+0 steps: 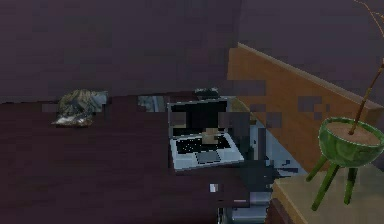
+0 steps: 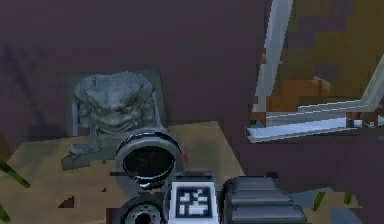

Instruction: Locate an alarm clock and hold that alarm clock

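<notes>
Jaws: low at the arm side view's bottom edge, just left of my white marker square (image 2: 195,200). Tips hard to make out, so can't tell if they're gripping or released, or if they've got anything. Alarm clock (image 2: 150,160) = round, silver rim, dark face, directly above the jaws in that view, w/ the tan table (image 2: 40,162) behind it. Touching it vs just near: can't tell. Dark ribbed arm section (image 2: 262,200) is right of the marker. Behind the clock, farther back on the table, a grey stone statue (image 2: 112,108), upright against the dark wall. Green pot legs (image 2: 14,176) at that view's left edge. A tilted white frame (image 2: 272,70) stands to the right; can't ID it. Fwd view: open laptop (image 1: 205,142) on a dark flat surface, a crumpled pale heap (image 1: 80,105) well apart toward the left, a wooden panel (image 1: 290,90) on the right, and a green pot (image 1: 350,145) on thin legs w/ a bare stem, near the bottom-right corner.
</notes>
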Tool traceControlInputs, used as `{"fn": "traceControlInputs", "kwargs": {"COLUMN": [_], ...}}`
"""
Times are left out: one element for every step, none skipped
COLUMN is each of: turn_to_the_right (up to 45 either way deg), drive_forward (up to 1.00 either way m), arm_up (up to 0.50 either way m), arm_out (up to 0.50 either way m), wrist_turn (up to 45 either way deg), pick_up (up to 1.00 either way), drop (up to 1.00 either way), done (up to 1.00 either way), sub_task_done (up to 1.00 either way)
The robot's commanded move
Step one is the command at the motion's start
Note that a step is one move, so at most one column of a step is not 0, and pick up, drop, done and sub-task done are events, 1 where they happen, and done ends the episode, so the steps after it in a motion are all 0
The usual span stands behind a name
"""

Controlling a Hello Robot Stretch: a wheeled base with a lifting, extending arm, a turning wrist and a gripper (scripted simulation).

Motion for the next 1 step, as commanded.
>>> {"fn": "traceControlInputs", "kwargs": {"turn_to_the_right": [0.0], "drive_forward": [0.0], "arm_up": [0.0], "arm_out": [0.18], "wrist_turn": [0.0], "pick_up": [0.0], "drop": [0.0], "done": [0.0], "sub_task_done": [0.0]}}
